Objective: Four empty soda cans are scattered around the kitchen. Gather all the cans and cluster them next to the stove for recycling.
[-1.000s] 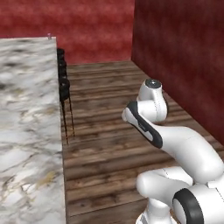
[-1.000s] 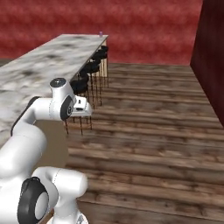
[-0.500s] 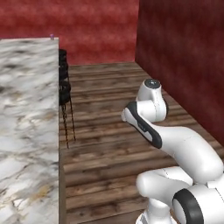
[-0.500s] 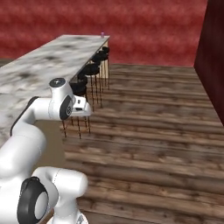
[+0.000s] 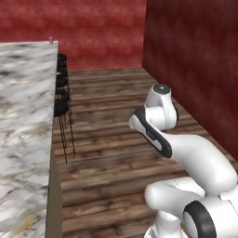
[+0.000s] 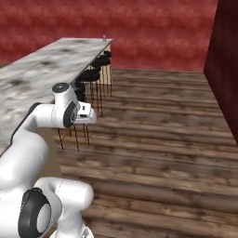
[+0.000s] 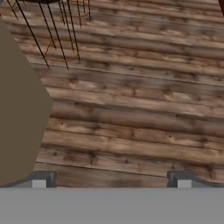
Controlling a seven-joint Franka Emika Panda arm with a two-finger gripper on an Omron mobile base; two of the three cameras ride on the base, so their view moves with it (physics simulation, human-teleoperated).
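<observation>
In the left base view a long marble counter (image 5: pixel 23 130) runs down the left side, black bar stools (image 5: pixel 62 90) tucked beside it, and at its far corner sits a tiny purplish speck (image 5: pixel 50 40), possibly the purple soda can, though it is too small to be sure

In the right base view the same speck (image 6: pixel 104 37) stands at the counter's far end, well beyond the stools (image 6: pixel 91 74) and far ahead of the folded arm, which hangs over the wooden floor (image 6: pixel 158 135) beside the counter

In the hand view the gripper (image 7: pixel 110 179) points down at bare floorboards (image 7: pixel 131 109), its fingertips (image 7: pixel 41 178) wide apart and holding nothing, with stool legs (image 7: pixel 57 30) at the upper left
</observation>
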